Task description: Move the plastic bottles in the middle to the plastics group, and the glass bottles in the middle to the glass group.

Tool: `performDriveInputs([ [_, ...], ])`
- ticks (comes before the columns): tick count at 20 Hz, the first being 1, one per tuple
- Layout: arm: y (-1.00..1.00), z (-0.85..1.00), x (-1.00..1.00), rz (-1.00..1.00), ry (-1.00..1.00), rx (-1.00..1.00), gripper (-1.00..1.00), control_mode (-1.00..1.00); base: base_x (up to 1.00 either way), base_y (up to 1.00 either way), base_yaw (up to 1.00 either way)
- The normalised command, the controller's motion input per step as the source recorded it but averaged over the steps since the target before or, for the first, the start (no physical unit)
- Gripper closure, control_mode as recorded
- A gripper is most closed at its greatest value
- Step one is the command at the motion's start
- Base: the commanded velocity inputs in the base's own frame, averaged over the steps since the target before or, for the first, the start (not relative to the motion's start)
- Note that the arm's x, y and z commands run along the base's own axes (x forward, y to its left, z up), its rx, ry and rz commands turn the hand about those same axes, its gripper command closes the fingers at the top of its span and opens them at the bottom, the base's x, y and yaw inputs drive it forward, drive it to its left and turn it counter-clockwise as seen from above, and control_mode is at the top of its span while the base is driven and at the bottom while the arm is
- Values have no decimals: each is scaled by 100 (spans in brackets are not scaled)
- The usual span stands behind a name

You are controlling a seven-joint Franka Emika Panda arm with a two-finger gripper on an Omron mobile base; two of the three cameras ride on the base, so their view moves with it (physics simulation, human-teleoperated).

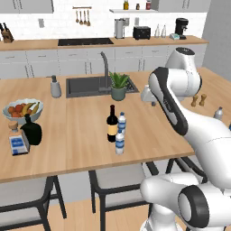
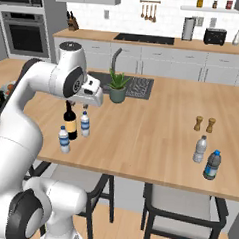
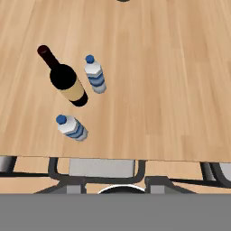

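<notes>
We hover above the 3 middle bottles on the worktop (image 1: 81, 135): the wine bottle (image 3: 67, 83) upright between 2 water bottles, the far one (image 3: 95, 76) just beside it, the near one (image 3: 72, 127) by the edge. We cannot tell how the jaws stand. We should probably descend over 1 cap, centred, clear of its neighbour.

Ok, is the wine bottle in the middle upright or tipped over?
Upright: the wine bottle stands on its base on the counter, neck up, in both base views.
</notes>
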Motion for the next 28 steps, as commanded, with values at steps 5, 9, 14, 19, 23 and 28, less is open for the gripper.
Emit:
performDriveInputs([
  [5,0,-4,-5,0,1,0,-100,-100,0,0,0],
  [9,9,-32,-14,0,21,0,-100,-100,0,0,0],
  [14,73,-37,0,0,15,-6,-100,-100,0,0,0],
  [19,100,-47,0,0,-9,-3,-100,-100,0,0,0],
  [23,57,-53,2,0,-16,3,-100,-100,0,0,0],
  [28,39,-52,23,-1,-17,5,-100,-100,0,0,0],
])
